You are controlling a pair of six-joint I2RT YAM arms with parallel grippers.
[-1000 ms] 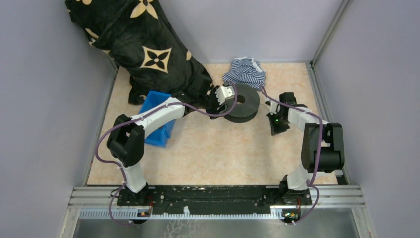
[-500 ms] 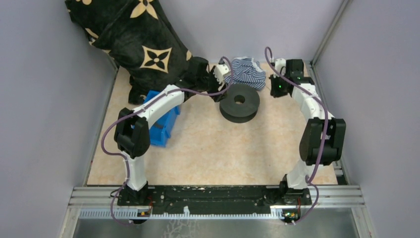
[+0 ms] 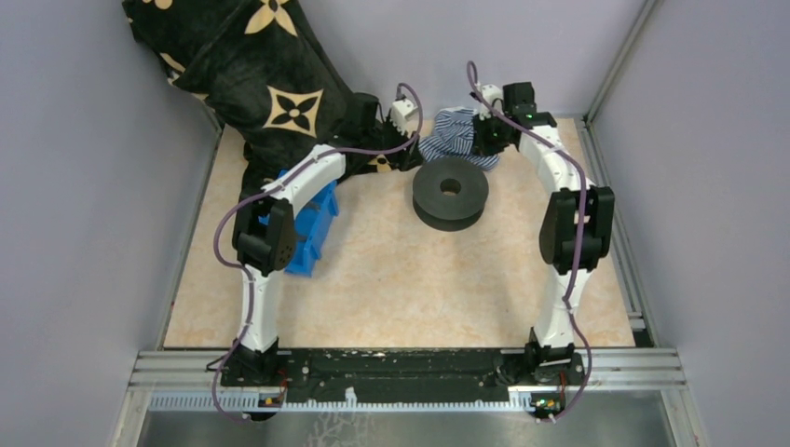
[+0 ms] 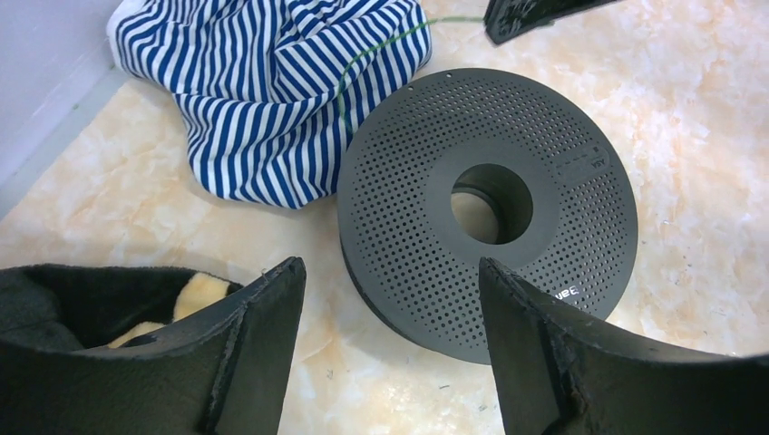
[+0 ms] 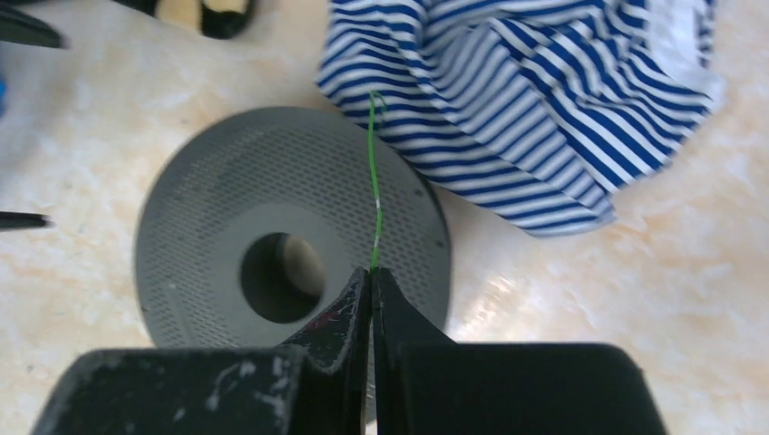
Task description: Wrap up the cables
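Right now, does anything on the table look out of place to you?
Yes: the thin green cable, pinched in the shut right gripper, trails over the crumpled striped cloth beside the black spool, not wound on it; its other end is hidden.

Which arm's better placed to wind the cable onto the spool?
Right. The right end effector is shut on the thin green cable trailing from the black spool's edge over the striped cloth; the left end effector is open and empty.
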